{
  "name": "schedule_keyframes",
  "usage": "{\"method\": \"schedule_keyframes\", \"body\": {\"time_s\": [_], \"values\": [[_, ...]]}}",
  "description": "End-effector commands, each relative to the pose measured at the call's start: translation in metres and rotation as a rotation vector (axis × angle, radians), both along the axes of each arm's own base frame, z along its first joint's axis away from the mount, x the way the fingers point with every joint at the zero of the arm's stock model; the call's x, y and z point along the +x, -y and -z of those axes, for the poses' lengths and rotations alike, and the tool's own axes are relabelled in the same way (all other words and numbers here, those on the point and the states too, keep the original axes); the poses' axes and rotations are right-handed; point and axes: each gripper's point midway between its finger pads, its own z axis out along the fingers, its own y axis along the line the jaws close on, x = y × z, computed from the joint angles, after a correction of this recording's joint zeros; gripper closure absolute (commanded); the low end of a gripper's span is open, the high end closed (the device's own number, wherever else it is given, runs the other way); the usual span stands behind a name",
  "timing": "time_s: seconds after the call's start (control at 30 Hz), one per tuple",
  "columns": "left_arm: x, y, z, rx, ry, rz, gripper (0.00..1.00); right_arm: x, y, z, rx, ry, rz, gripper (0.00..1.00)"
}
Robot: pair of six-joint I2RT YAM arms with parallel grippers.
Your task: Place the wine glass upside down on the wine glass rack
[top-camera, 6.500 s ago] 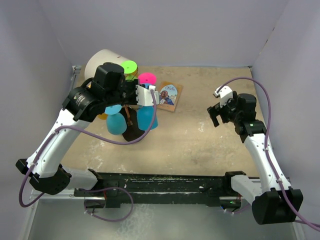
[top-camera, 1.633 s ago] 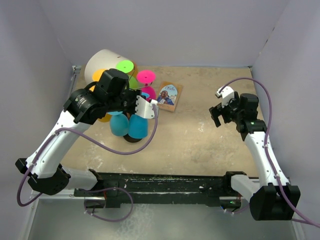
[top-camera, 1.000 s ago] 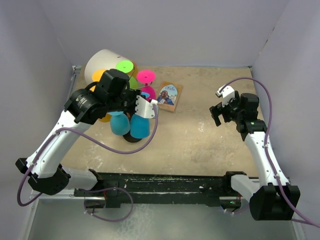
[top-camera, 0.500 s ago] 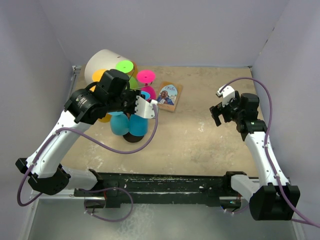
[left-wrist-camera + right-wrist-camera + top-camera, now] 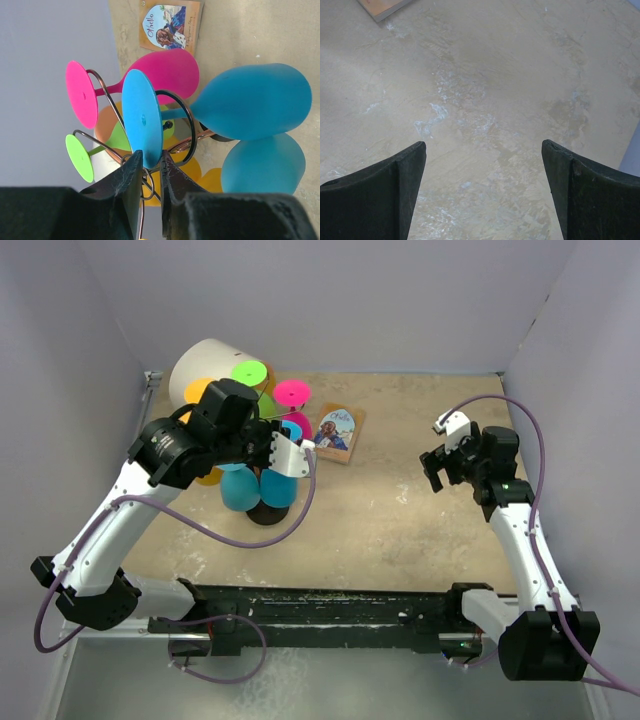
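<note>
Blue glass (image 5: 250, 102) hangs bowl-down on the rack (image 5: 265, 514), stem upright — its foot rim between the left gripper's (image 5: 151, 162) barely parted jaws, pinched or not I can't tell. The right gripper (image 5: 482, 145) gapes wide, far off.

White cylinder (image 5: 203, 362) on its side at the far-left corner; illustrated "Othello" booklet (image 5: 339, 432) flat on the scuffed beige tabletop (image 5: 400, 525).

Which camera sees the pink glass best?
The left wrist view. There the pink glass shows from the side: round foot, thin stem and bowl. The top view looks down on it, so you see mainly its foot, with the bowl mostly hidden. The right wrist view does not show it at all.
</note>
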Motion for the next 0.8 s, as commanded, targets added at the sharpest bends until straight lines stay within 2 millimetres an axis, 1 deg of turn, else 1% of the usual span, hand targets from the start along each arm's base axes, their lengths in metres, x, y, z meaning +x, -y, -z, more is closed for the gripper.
{"method": "schedule_keyframes", "body": {"time_s": [0.0, 0.27, 0.77], "values": [[-0.003, -0.005, -0.014, -0.018, 0.044, 0.005, 0.76, 0.003, -0.001, -0.003, 0.014, 0.024, -0.003, 0.00], [-0.003, -0.009, -0.016, -0.008, 0.057, -0.005, 0.73, 0.003, -0.001, -0.003, 0.016, 0.023, -0.005, 0.00], [0.000, -0.024, -0.027, 0.030, 0.114, -0.044, 0.71, 0.003, -0.001, -0.003, 0.020, 0.021, -0.007, 0.00]]}}
